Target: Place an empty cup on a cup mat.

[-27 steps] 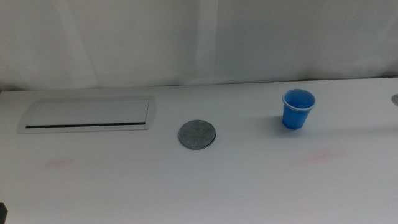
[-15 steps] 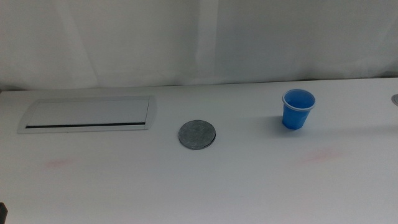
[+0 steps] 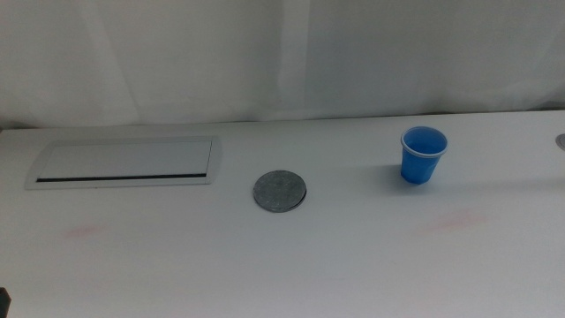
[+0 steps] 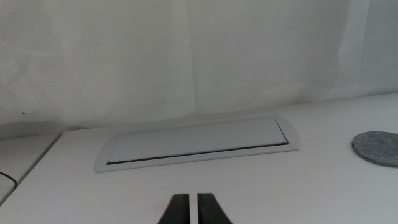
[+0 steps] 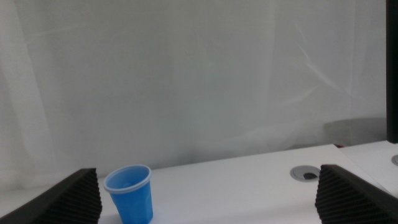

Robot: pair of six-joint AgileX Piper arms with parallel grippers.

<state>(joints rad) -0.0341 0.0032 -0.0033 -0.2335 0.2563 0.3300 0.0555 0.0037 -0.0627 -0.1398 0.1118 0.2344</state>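
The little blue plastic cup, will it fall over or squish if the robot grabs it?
The small bright blue plastic cup stands upright and looks empty, so it is probably very light and may slide or tip if nudged. It narrows toward its base, which likely makes tipping easier. Its thin-looking wall might squash under a hard squeeze. The right gripper, jaws wide open, is apart from it.

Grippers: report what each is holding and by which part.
Nothing is held. The left gripper is shut on nothing; the right gripper is wide open. The cup stands alone on the table.
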